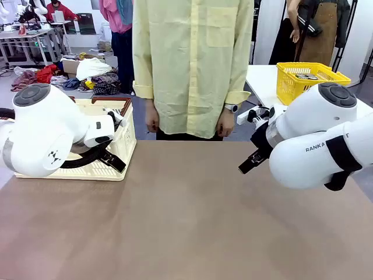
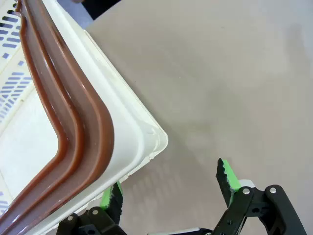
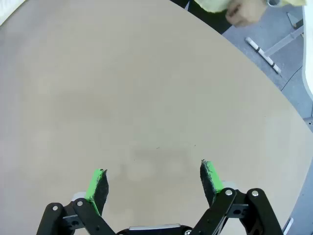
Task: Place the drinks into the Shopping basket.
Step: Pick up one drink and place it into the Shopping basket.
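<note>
1. The left gripper [image 2: 168, 183] hangs with fingers spread wide, one green pad just beside the near corner of the Shopping basket [image 2: 134, 125].
2. The right gripper [image 3: 152, 171], its fingers spread as well, points down at the brown table [image 1: 186, 216], well apart from the basket.
3. A person stands beyond the basket's right side, hands [image 1: 225, 125] down.
4. Which way the drinks lie from either gripper cannot be told. The left arm looks nearer for the drop.

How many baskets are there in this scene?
2. A cream-white slotted plastic basket with brown handles sits left on the brown table; a yellow mesh basket stands on the white table far right. More may be hidden.
</note>
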